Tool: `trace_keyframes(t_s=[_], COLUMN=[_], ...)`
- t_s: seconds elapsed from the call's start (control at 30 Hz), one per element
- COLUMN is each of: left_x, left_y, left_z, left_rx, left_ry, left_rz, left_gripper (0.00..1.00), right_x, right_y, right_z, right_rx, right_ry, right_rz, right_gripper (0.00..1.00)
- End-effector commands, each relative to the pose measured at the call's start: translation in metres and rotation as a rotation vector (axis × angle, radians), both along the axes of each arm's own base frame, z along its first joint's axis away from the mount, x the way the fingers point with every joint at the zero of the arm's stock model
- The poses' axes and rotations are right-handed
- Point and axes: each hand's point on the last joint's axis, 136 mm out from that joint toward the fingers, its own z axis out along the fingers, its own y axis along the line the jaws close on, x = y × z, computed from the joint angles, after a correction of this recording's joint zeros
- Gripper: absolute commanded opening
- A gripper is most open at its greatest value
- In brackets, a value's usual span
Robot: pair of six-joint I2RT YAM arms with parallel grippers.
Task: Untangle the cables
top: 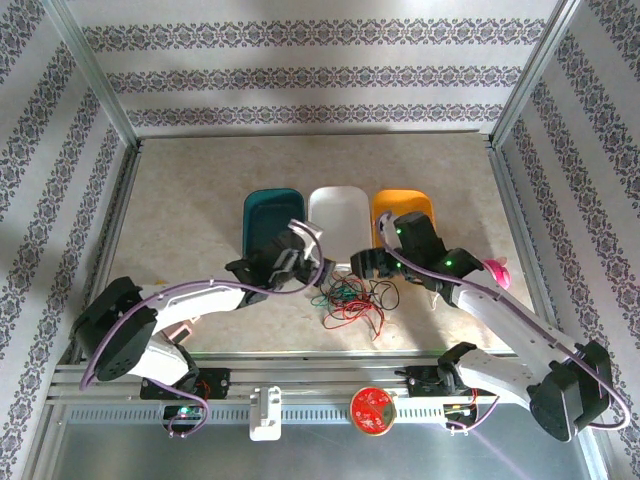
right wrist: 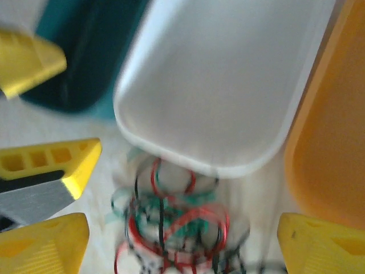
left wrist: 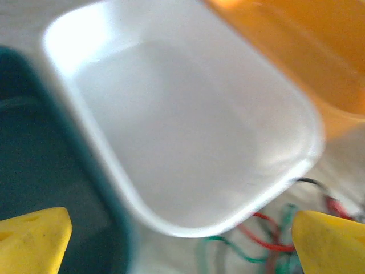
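**A:** From above, where are the cables?

**B:** The cables (top: 352, 300) lie in a loose red, green and black heap on the table (top: 200, 200), just in front of the white tray (top: 340, 210); a teal tray (top: 262, 210) sits to its left and an orange tray (top: 410, 205) to its right, all three side by side.

**A:** And the arms?

**B:** The left gripper (top: 303, 265) hangs over the teal tray's near end, just left of the heap; the right gripper (top: 368, 265) hangs just right of it, by the orange tray.

**A:** The left wrist camera?

**B:** Its yellow fingers (left wrist: 34, 240) sit in the lower corners, far apart, with nothing between them; released. The white tray (left wrist: 188, 125) is in the middle; blurred cables (left wrist: 268, 240) show past its near corner, beside the right-hand finger.

**A:** The right wrist camera?

**B:** Its fingers (right wrist: 43, 245) also stand far apart in the lower corners; released, gripping nothing. The cables (right wrist: 171, 222) lie on the table ahead of them, close against the white tray's (right wrist: 228, 80) near edge; I cannot tell whether they touch it. The left gripper's fingers show at the left, spread too.
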Motion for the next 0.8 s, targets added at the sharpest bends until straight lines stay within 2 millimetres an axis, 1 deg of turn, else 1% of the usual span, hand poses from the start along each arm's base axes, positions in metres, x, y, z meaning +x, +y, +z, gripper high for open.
trace_keyframes(t_s=[0.0,0.1,0.23,0.37,0.47,0.6,0.67,0.7,0.77], left_x=[-0.013,-0.019,-0.026,-0.035,-0.041,-0.047,-0.047,-0.048,-0.048], left_y=[-0.029,-0.039,-0.047,-0.05,-0.051,-0.057,-0.06,-0.063,-0.067], left_z=[0.0,-0.011,-0.02,-0.028,-0.035,-0.044,-0.048,-0.05,-0.055], left_rx=[0.004,0.014,0.036,0.067,0.086,0.113,0.124,0.13,0.145], left_ry=[0.035,0.055,0.083,0.112,0.132,0.155,0.164,0.17,0.181], left_rz=[-0.092,-0.114,-0.152,-0.19,-0.214,-0.256,-0.271,-0.283,-0.297], left_gripper=[0.99,0.99,0.99,1.0,0.99,0.97,0.97,0.96,0.94], right_x=[-0.032,-0.022,-0.019,-0.017,-0.013,-0.011,-0.01,-0.01,-0.009], right_y=[-0.027,-0.028,-0.023,-0.024,-0.024,-0.022,-0.022,-0.022,-0.022], right_z=[-0.033,-0.04,-0.05,-0.057,-0.059,-0.058,-0.055,-0.052,-0.043], right_rx=[-0.116,-0.125,-0.148,-0.182,-0.191,-0.184,-0.176,-0.172,-0.16], right_ry=[0.177,0.175,0.219,0.225,0.221,0.229,0.223,0.216,0.189], right_rz=[-0.045,-0.065,-0.031,-0.023,-0.028,-0.037,-0.038,-0.04,-0.044], right_gripper=[0.83,0.81,0.69,0.61,0.49,0.22,0.06,0.0,0.0])
